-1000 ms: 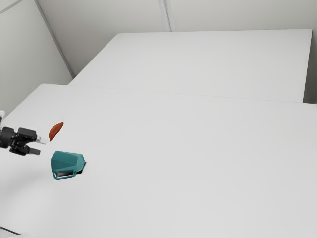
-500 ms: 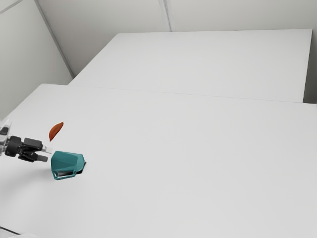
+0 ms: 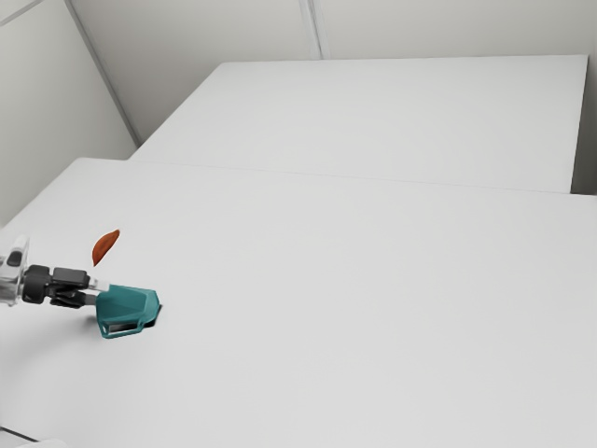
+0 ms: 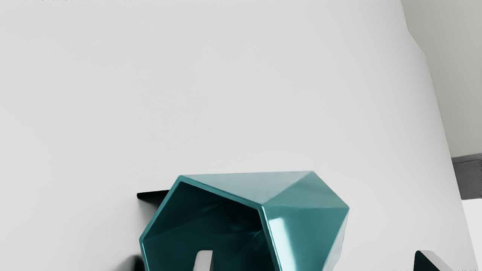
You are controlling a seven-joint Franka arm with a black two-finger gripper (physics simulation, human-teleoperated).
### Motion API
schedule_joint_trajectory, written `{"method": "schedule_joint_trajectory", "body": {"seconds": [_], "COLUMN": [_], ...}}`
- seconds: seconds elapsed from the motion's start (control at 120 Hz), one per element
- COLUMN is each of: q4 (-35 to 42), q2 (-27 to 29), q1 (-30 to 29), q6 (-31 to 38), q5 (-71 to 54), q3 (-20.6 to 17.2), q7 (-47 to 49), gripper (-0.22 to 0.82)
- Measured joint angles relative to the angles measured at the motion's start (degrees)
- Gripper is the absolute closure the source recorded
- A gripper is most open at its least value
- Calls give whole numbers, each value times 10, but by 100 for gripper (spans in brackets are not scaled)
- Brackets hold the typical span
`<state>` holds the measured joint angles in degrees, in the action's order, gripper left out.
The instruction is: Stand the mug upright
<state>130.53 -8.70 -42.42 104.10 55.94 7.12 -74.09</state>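
Exterior view: looking out over a broad white table (image 3: 326, 308) toward pale room walls (image 3: 177, 56). Reaching in from the exterior view's left with the gripper (image 3: 97, 292), spread open and holding nothing, right at the mouth of a teal mug (image 3: 129, 303). Lying on its side on the table, not upright, mouth toward the gripper. Seems stiff all through, likely ceramic or hard plastic; probably light to middling in weight, and worth treating as breakable. Looks glossy, with a bright streak down one flat face in the wrist view, so could slip or twist under a weak pinch. Slanted facets, too: better to clamp squarely across one side wall than to catch a corner. Placed well for that in the wrist view, with one finger (image 4: 203, 261) in line with the dark hollow and the other well outside; cannot tell how deep past the rim (image 4: 262, 207). Should close gently there, then lift and turn mouth-up, expecting some swing from the base end. Best to leave alone the thin handle (image 3: 121, 335), low on the side toward the exterior camera. Smaller still, a rust-red thing (image 3: 106, 246) near the mug, to be kept clear of. No brand, label or writing to read anywhere.
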Motion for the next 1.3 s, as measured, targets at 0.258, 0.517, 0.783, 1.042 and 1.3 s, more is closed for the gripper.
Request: {"method": "schedule_joint_trajectory", "body": {"seconds": [0.258, 0.517, 0.783, 1.042, 1.3], "q4": [9, 13, 13, 13, 12], "q2": [-3, -4, -4, -1, 4], "q1": [7, 14, 20, 20, 20], "q6": [-5, -6, -7, -12, -19], "q5": [7, 7, 7, 8, 8], "q3": [0, -1, -3, -4, -5], "q7": [-28, -46, -58, -65, -70], "gripper": [3, 3, 13, 40, 64]}}
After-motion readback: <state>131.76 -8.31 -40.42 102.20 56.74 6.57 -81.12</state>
